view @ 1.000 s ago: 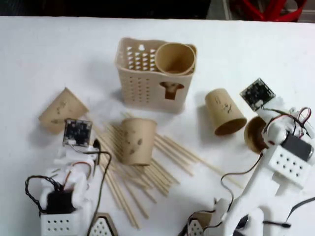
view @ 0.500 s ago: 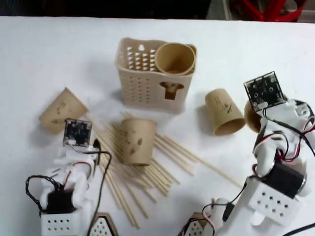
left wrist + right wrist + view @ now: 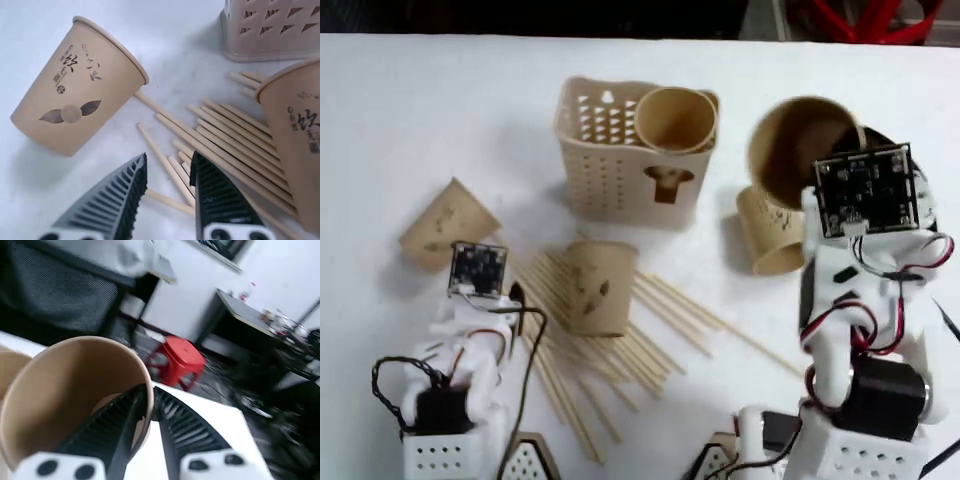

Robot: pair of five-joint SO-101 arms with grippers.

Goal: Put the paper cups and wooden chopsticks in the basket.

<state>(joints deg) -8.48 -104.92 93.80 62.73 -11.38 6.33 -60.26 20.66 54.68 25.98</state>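
A perforated beige basket (image 3: 610, 150) stands at the back centre with one paper cup (image 3: 675, 118) upright inside it. My right gripper (image 3: 151, 392) is shut on the rim of another paper cup (image 3: 800, 145), one finger inside the cup (image 3: 65, 395), held above the table just right of the basket. A third cup (image 3: 770, 235) lies below it. A fourth cup (image 3: 598, 285) rests on the scattered wooden chopsticks (image 3: 620, 345). My left gripper (image 3: 168, 162) is open over chopstick ends (image 3: 215, 150), near a fifth cup (image 3: 75, 95) lying on its side.
The right arm's body (image 3: 865, 340) stands at the front right and the left arm's base (image 3: 445, 420) at the front left. Bare white table (image 3: 440, 110) lies left of and behind the basket. A red stool (image 3: 175, 360) sits beyond the table.
The right arm has lifted its cup from the table at the right and swung it up and left, toward the basket. The left arm has kept still.
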